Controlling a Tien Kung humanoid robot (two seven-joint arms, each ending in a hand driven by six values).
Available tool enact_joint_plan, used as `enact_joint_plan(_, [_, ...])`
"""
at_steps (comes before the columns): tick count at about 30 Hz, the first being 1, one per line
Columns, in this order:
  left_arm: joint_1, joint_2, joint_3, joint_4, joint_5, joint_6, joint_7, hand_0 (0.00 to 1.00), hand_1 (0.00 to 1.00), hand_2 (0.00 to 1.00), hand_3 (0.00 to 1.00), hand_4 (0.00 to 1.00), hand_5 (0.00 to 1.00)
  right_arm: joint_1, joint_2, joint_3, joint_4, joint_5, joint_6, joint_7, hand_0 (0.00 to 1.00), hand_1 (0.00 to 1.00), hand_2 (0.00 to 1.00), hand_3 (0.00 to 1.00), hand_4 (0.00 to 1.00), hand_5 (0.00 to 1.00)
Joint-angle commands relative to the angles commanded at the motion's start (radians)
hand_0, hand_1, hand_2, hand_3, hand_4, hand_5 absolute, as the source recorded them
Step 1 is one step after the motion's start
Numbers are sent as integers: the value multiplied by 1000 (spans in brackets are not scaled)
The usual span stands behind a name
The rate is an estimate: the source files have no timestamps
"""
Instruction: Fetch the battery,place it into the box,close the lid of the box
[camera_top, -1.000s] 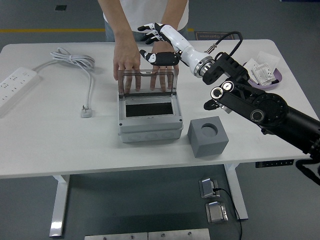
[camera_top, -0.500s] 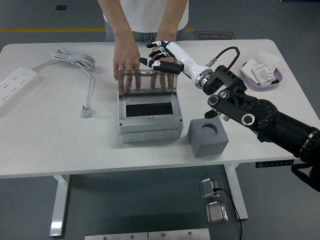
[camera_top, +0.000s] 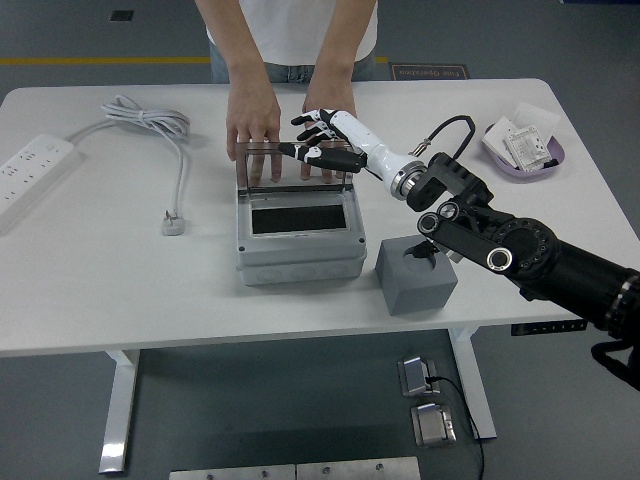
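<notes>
Right hand (camera_top: 322, 143), fingers spread on the lid (camera_top: 295, 167) at twelve o'clock of the box (camera_top: 298, 232) (person's hands (camera_top: 252, 128) behind): pinch risk.

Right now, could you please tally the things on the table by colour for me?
Grey: 2, the box and the block.
White: 2, the power strip and the cable.
Purple: 1, the tray holding small white packets.
Total: 5.
</notes>
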Motion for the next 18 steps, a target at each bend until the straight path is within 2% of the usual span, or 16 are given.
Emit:
enact_joint_plan(10, [7,3,8,1,-19,6,-4,641,708,599,600,579,122,-32,-90,-5,180,-76,-11,-66,890,731,725,790,981,743])
enact_joint_plan(18, [9,2,23,1,-40,9,-7,641,708,600,601,579,124,-70,-137,-18,289,-104,-15,-99,853,703,728,794,980,740])
